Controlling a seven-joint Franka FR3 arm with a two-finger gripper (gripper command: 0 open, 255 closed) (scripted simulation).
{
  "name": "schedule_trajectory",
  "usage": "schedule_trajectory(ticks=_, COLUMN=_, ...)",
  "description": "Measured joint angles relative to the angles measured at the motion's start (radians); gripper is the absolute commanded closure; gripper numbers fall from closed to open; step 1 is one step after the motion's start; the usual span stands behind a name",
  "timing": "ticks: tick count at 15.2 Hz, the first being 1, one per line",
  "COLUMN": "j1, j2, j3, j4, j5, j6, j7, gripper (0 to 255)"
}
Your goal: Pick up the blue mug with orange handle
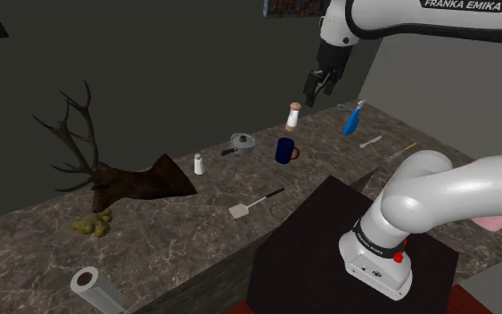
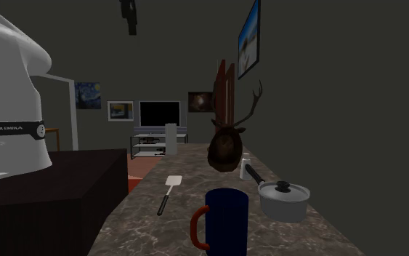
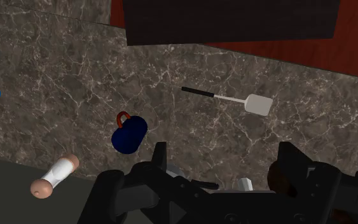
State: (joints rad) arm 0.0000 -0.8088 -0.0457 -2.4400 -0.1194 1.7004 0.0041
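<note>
The blue mug (image 1: 285, 150) — a plain cylinder with a looped orange-red handle — stands upright on the veined, marble-like counter (image 1: 177, 241), near a lidded grey pot (image 1: 242, 143). The black gripper (image 1: 318, 87) hangs well above the counter — fingers spread, clasping nothing.

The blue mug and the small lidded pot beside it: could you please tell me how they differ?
The mug is dark blue with an orange loop handle; the pot is grey with a straight black handle. The mug is open-topped, the pot wears a knobbed lid. The mug stands tall and narrow, the pot squat and wide. Both sit upright on the marbled counter.
</note>
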Motion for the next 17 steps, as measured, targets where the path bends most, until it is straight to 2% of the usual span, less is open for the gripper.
schedule_trajectory(ticks=3, j1=-0.007, j2=0.017, j3=-0.022, j4=-0.017, j5=-0.01, j6=0.034, j7=-0.017, gripper=0)
schedule_trajectory(ticks=9, j1=-0.03, j2=0.144, j3=-0.111, j4=-0.067, j5=-0.041, j6=0.209, j7=-0.081, gripper=0)
schedule_trajectory(ticks=17, j1=-0.048, j2=0.399, j3=-0.249, j4=-0.057, j5=-0.044, j6=0.452, j7=-0.201, gripper=0)
